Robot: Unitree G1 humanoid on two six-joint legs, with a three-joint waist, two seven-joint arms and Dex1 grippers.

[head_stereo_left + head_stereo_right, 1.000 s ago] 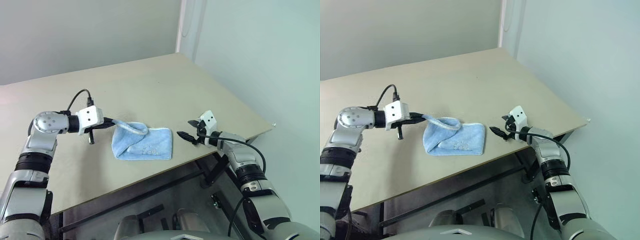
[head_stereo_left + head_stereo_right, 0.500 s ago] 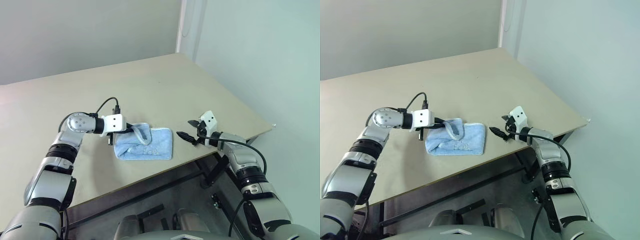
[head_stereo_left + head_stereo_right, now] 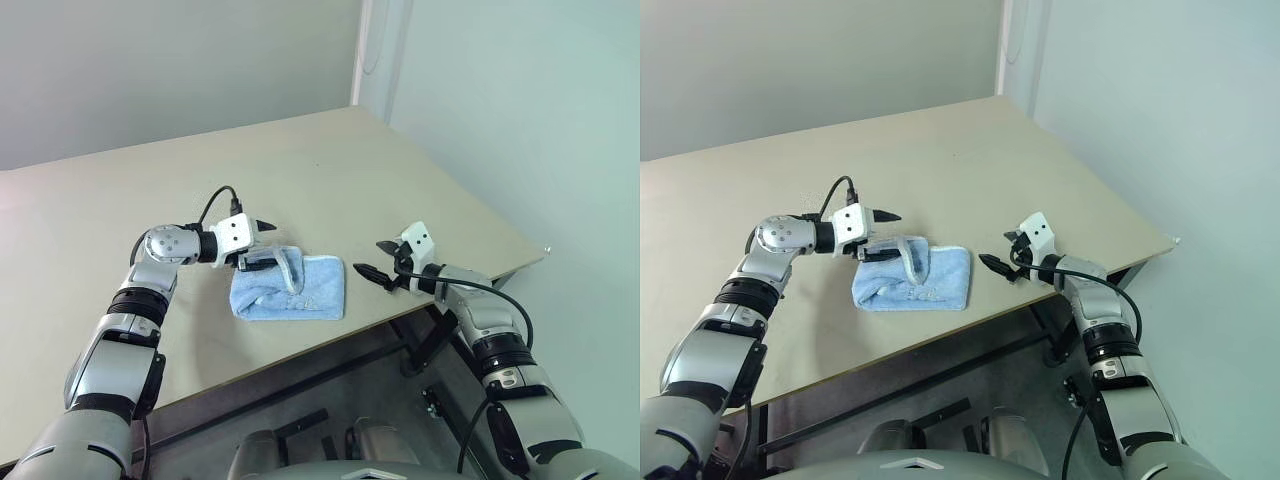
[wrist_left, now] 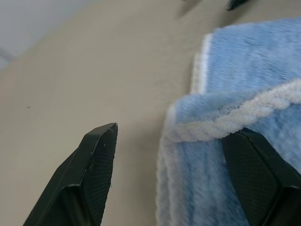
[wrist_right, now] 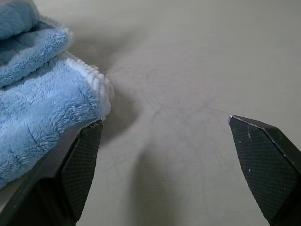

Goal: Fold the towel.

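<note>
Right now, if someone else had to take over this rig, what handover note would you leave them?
Left gripper: open at the towel's left end, one finger over the raised flap, holding nothing.
Right gripper: open, apart from the towel, off its right edge.
Towel: on the table near the front edge, already doubled over, left flap bunched and not flat.
Left to do: flatten that flap and tidy the fold.
</note>
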